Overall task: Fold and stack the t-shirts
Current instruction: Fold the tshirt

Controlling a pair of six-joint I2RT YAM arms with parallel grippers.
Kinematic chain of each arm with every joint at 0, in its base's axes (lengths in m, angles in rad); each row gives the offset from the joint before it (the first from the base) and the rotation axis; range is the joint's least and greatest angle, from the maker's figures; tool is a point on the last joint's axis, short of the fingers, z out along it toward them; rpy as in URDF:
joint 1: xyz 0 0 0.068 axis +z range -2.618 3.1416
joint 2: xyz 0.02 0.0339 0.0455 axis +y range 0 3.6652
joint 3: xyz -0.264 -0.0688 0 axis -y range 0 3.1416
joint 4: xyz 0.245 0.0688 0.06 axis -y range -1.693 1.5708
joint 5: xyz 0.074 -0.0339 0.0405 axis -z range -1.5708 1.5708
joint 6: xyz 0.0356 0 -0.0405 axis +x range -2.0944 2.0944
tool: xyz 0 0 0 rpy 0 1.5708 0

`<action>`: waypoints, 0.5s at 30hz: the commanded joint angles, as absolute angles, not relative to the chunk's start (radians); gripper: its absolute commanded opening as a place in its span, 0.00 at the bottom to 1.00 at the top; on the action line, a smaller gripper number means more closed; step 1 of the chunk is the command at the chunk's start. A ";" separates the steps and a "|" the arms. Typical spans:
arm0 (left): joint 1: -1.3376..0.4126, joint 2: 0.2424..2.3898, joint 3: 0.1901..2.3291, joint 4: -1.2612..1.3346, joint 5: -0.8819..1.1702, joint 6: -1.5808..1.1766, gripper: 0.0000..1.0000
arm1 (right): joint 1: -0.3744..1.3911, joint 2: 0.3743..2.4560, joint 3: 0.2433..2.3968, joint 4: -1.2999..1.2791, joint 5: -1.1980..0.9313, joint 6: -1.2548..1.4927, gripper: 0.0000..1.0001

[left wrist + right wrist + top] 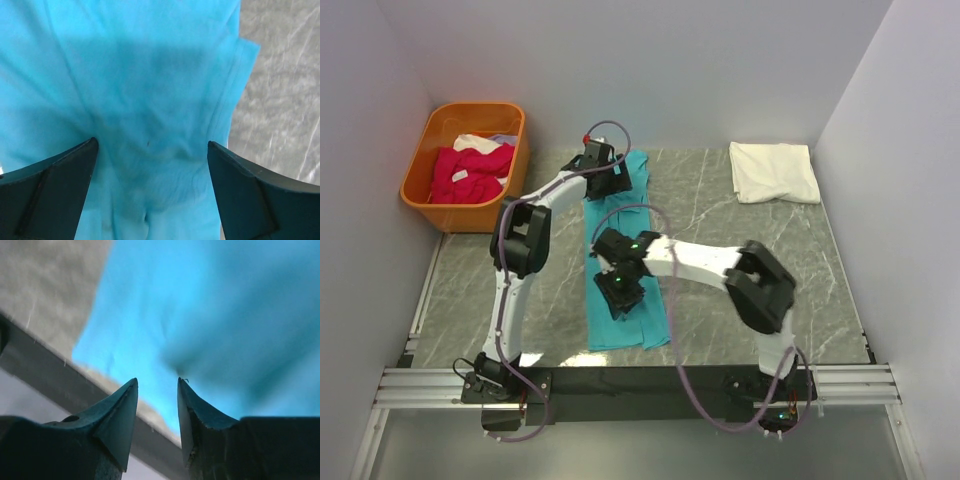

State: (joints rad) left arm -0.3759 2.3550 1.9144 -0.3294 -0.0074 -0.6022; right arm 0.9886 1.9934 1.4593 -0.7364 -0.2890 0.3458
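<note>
Turquoise cloth under the left gripper point(152, 147): its black fingers stand wide apart with nothing between them, poised just over the far end of a plain, soft turquoise-teal t-shirt point(150, 75).
Right gripper point(157, 382): its fingers are drawn in to a narrow gap. I can see no cloth pinched between them. They point at the near end of the same shirt, close to the front edge.
Where the shirt lies: down the middle of the grey marbled tabletop point(740, 270), as a long narrow band. It runs from the far side, at the left gripper, to the near edge, with the right gripper over its nearer half.
How it looks: thin and limp, with shallow creases and a stitched hem along one side. No sleeves stick out from above, so the sides seem to be turned in. The near end lies flat and roughly square.
Done: a plain white t-shirt point(775, 172), folded to a neat rectangle, sits at the far right, well apart from the teal one.
In hand: by my reckoning the teal shirt is folded lengthwise, with the crosswise folds to come.
Left to do: magenta-pink t-shirts point(470, 172) lie heaped in the orange plastic basket point(417, 170) at the far left, unfolded, with a bit of white among them. I would put the job well under half done.
</note>
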 commanded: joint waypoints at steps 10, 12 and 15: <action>-0.423 1.843 1.683 -0.393 0.003 -0.595 0.88 | 0.603 1.356 1.033 -0.535 -0.231 0.499 0.45; -0.455 1.729 1.571 -0.428 -0.034 -0.606 0.84 | 0.558 1.321 0.999 -0.520 -0.252 0.482 0.44; -0.500 1.564 1.378 -0.449 -0.051 -0.635 0.79 | 0.560 1.319 0.989 -0.548 -0.248 0.454 0.43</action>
State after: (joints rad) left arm -0.4545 1.6615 1.5063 -0.3748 -0.0246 -0.6144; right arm 0.5472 1.3338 1.0016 -0.5716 -0.2214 0.4706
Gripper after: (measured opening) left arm 0.807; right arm 0.431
